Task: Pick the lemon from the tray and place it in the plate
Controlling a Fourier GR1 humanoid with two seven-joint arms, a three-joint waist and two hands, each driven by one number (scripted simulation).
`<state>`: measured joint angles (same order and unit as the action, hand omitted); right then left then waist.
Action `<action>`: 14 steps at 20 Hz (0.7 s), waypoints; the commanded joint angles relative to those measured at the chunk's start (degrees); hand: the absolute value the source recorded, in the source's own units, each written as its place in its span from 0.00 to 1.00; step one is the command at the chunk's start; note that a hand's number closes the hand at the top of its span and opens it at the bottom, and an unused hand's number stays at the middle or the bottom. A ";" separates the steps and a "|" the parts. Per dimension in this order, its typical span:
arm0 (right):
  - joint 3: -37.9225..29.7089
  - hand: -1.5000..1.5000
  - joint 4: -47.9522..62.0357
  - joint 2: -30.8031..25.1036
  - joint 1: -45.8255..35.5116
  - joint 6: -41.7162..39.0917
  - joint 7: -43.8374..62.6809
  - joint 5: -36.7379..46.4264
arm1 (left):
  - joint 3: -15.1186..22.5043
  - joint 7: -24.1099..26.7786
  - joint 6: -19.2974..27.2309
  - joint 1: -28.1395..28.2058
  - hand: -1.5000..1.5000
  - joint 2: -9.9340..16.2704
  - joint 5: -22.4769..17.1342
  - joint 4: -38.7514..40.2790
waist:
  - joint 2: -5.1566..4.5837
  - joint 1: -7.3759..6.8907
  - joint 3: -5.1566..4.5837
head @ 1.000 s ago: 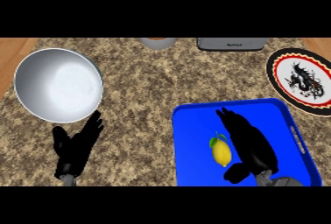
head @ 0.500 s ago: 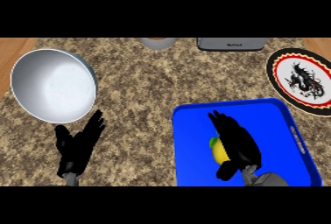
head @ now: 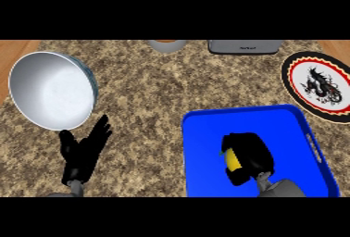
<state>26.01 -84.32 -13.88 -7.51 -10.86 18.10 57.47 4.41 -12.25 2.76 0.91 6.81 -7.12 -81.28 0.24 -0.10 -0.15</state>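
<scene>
Speckled counter: the right hand (head: 247, 155) curled around the lemon (head: 233, 160) in the blue tray (head: 205, 139), plate (head: 318, 85) unfilled; left hand (head: 83, 150) rested open.

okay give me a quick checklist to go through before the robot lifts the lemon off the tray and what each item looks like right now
1. Right hand curled round the lemon: ok, fingers wrap over it and only a yellow sliver shows.
2. Lemon off the blue tray: cannot tell, the hand hides its underside.
3. Plate ready to receive: ok, the patterned plate lies beyond the tray's far right corner with nothing on it.
4. Path from tray to plate: ok, only the tray's rim lies between.
5. Left hand out of the way: ok, open and resting at lower left, near the silver bowl.
6. Grip secure enough to carry: cannot tell.
</scene>
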 commanded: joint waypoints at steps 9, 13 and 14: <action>-25.17 1.00 12.65 10.90 -18.54 11.89 32.17 4.25 | 1.65 0.44 -0.15 -0.19 0.50 -0.85 1.49 -1.87 | -2.10 -3.05 0.15; -28.83 1.00 15.77 7.82 -28.92 22.98 38.81 12.72 | 3.10 0.81 -0.87 -1.02 0.50 -1.25 2.26 -1.14 | -2.49 -5.51 0.10; -28.72 1.00 16.31 7.30 -31.21 25.51 40.49 15.47 | 2.40 -0.59 -1.91 -2.47 0.50 -0.40 1.25 -1.26 | -2.51 -5.77 0.08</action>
<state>0.94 -70.82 -5.43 -30.85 6.52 51.14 66.50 6.58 -12.19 1.93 0.01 5.97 -5.62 -82.64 -1.88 -4.20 -0.03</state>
